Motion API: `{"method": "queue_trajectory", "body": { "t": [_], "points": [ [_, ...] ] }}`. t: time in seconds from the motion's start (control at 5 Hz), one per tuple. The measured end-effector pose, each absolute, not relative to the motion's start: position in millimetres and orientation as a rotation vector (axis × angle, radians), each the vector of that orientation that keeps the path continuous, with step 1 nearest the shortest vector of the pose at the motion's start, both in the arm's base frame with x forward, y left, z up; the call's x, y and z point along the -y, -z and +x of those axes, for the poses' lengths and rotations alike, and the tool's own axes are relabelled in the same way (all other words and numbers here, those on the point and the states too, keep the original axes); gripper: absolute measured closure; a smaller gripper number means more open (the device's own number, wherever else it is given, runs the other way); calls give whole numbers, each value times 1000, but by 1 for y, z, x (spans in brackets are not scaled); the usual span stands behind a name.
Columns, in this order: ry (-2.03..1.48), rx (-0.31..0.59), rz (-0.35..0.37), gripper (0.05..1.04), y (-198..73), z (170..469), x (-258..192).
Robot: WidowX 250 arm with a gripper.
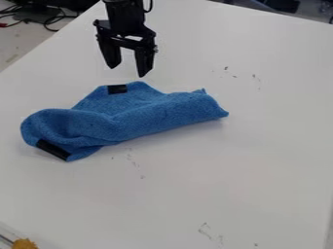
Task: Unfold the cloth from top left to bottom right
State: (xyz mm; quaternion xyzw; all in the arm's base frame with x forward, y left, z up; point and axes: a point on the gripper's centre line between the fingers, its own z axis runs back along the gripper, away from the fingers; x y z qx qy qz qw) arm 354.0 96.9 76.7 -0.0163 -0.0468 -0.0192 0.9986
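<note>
The pincer (128,71) hangs wide apart, holding nothing. The rumpled blue cloth (139,114) lies just to its camera side, long axis running roughly crosswise to its downward reach.

- The black arm (125,15) was cut off by the top edge.
- The underside of the blue cloth (156,114) was hidden.
- The orange-brown object (25,243), cut by the bottom edge, was unidentifiable.
- Dark specks (226,68) on the white table (260,170) were too small to tell.
</note>
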Motion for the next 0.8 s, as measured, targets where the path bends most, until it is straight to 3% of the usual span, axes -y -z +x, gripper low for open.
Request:
{"method": "queue_trajectory", "body": {
  "t": [0.4, 0.8],
  "points": [
    [-4, -1, -81, 83, -53, 358, -99],
    [-77, -24, -96, 83, -38, 369, -122]
  ]
}}
